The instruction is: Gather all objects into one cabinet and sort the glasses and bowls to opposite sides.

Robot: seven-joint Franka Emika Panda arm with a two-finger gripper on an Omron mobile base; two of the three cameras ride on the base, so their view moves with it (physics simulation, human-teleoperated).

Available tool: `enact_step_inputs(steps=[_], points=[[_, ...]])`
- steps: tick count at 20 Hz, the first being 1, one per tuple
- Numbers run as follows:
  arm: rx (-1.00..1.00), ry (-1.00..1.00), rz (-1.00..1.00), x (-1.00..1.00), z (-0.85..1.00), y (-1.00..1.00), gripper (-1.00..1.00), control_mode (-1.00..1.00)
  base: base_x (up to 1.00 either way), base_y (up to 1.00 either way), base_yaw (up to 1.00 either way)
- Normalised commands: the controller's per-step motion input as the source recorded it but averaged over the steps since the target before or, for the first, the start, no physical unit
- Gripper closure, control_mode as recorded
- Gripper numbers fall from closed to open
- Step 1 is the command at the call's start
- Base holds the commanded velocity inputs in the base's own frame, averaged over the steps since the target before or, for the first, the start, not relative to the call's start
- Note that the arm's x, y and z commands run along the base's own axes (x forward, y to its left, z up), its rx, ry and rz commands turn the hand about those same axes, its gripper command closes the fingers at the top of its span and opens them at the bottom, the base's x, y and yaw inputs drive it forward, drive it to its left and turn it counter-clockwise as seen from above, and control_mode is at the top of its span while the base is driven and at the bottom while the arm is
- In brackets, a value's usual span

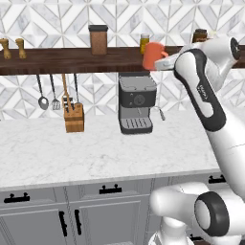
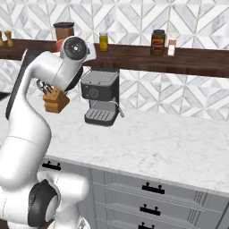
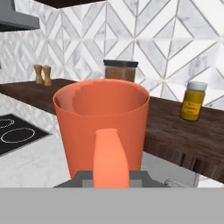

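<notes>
Orange mug point(image 3: 101, 127) upright, handle between gripper point(image 3: 112, 177) fingers

Mug point(image 1: 153, 55) before wall shelf point(image 1: 57, 60), above coffee machine point(image 1: 137, 103); knife block point(image 1: 74, 116) left.

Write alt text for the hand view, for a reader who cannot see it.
An orange mug fills the centre, upright, its handle facing the camera at the tool. Behind it a dark wooden shelf carries a brown canister, a yellow jar and two small wooden shakers, against a white geometric tile wall.
</notes>
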Motion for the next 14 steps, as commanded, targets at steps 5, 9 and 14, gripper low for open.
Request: enact_step_inputs(steps=[5,9,14], points=[[0.0,0.07,-0.03,-1.0,-0.25,0.0,1.0,-1.0,0.0,0.0,0.0],[0.0,0.18,-0.06,-0.91,-0.49,0.0,1.0,-1.0,0.0,0.0,0.0],[0.0,0.16,-0.09,-0.94,-0.49,0.0,1.0,-1.0,0.0,0.0,0.0]])
